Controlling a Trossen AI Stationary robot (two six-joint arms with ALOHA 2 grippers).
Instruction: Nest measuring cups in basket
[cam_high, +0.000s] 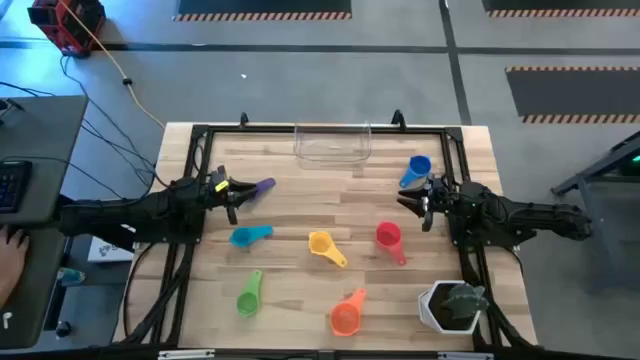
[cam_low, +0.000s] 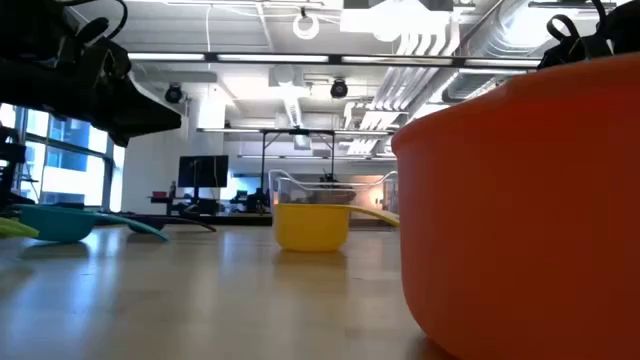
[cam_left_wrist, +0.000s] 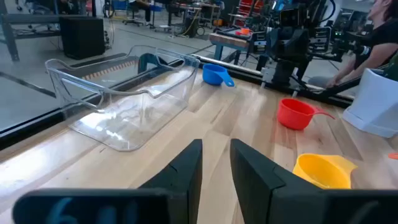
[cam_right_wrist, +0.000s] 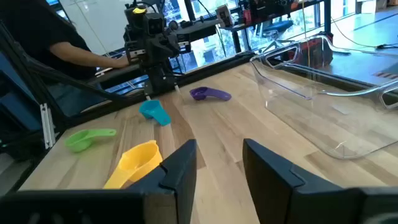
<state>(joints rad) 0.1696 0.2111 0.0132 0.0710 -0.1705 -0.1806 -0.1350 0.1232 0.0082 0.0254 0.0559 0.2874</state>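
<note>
- In your low view the orange cup (cam_low: 520, 200) sits so close to the camera that it fills the right side and blocks everything behind it; the yellow cup (cam_low: 311, 226), the light blue cup (cam_low: 55, 222) and a faint outline of the basket (cam_low: 330, 190) show past it.
- From above you can count all seven cups on the table (cam_high: 300, 300): purple cup (cam_high: 262, 187), blue cup (cam_high: 415, 171), light blue, yellow, red cup (cam_high: 389, 238), green cup (cam_high: 249, 296) and orange. None is in the basket.
- The clear basket (cam_high: 333, 143) lies at the middle of the far edge of the table, and its walls are hard to trace against the wood; the left wrist view shows its rim (cam_left_wrist: 112, 93) best.
- Your left gripper (cam_high: 232, 195) hangs just beside the purple cup's handle. Its fingers (cam_left_wrist: 180, 174) stand a narrow gap apart with nothing between them. You cannot tell from above whether they touch the cup.
- Your right gripper (cam_high: 418, 205) sits just beside the blue cup, between it and the red cup. Its fingers (cam_right_wrist: 177, 168) are apart and hold nothing.
- The white pot with a plant (cam_high: 452, 308) stands in the near right corner.
- A person's hand (cam_high: 10, 250) shows at the far left, off the table.
- Bare wood lies open between the two grippers up to the basket; the dark frame rails run along the table's edges.
</note>
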